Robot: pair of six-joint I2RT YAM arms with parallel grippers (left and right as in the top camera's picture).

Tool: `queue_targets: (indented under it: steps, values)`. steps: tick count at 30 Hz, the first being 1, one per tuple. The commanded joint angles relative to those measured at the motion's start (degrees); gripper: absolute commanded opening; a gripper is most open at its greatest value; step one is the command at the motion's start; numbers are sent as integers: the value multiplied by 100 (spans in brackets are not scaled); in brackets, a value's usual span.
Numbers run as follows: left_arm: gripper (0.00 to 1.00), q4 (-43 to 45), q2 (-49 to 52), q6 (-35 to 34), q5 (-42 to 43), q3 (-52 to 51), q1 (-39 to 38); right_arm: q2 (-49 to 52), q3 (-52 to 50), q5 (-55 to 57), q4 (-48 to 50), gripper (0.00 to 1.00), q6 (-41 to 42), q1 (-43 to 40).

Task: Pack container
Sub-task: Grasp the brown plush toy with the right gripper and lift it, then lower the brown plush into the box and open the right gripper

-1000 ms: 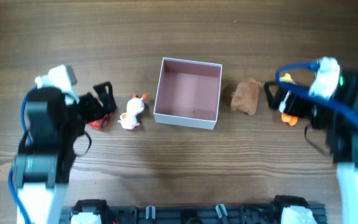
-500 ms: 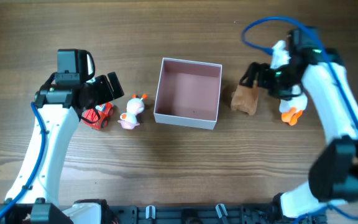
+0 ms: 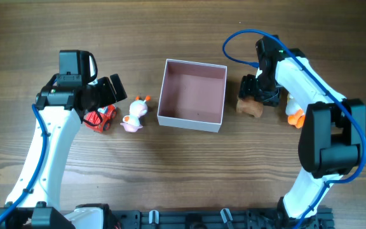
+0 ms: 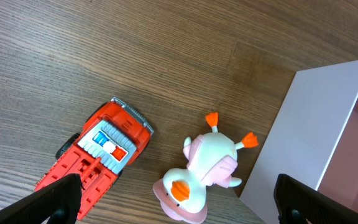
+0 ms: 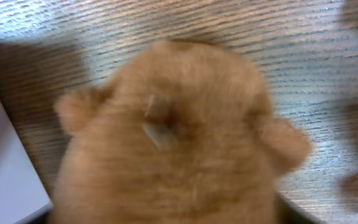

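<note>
The container [image 3: 192, 95] is a square white box with a pink inside, empty, at the table's middle; its white wall shows in the left wrist view [image 4: 319, 124]. My left gripper [image 3: 107, 97] is open and empty, its fingertips [image 4: 179, 202] well above a red toy truck [image 4: 101, 149] and a pink-and-white duck toy [image 4: 204, 171] that lie left of the container. My right gripper [image 3: 257, 94] is low over a brown plush toy [image 3: 250, 107], open, with a finger on either side. The plush [image 5: 173, 143] fills the right wrist view and hides the fingertips.
An orange-and-white toy [image 3: 295, 116] lies right of the plush, beside my right arm. The truck [image 3: 100, 119] and duck [image 3: 134, 115] lie close together. The container's corner [image 5: 5, 168] is just left of the plush. Black fixtures line the table's front edge.
My right arm has swung in and dropped onto the brown plush, its fingers now around it. My left arm moved to the truck and duck and has held still since.
</note>
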Motion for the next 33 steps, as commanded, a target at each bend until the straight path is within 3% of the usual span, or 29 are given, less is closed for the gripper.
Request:
queue_targets:
  steps: [1, 6, 7, 12, 18, 20, 24, 29, 31, 33]
  values:
    - [100, -7, 22, 114, -59, 87, -31, -90, 66, 39, 85, 34, -118, -2]
    - [100, -7, 22, 114, -59, 87, -31, -1110, 387, -57, -87, 16, -166, 52]
    - [100, -7, 22, 114, -59, 87, -31, -1626, 468, -251, -96, 5, -164, 164]
    - [100, -7, 22, 114, -59, 87, -31, -2863, 474, -678, 278, 4, 273, 879]
    - [100, -7, 22, 114, -59, 87, -31, -2590, 345, -343, 658, 5, 1182, 2212]
    - [100, -7, 22, 114, -59, 90, -31, -2186, 286, 205, 791, 8, 1576, 2498]
    - [100, -7, 22, 114, -59, 90, -31, -1102, 284, 450, 1458, 18, 1545, 2667]
    - [100, -7, 22, 114, -59, 87, -31, -264, 284, -396, 2455, 22, 1255, 2675]
    - [100, -7, 22, 114, -59, 87, -31, -205, 284, -400, 2640, 32, 1246, 2682]
    - [100, -7, 22, 114, -59, 87, -31, -214, 293, -278, 2677, 52, 1244, 2682]
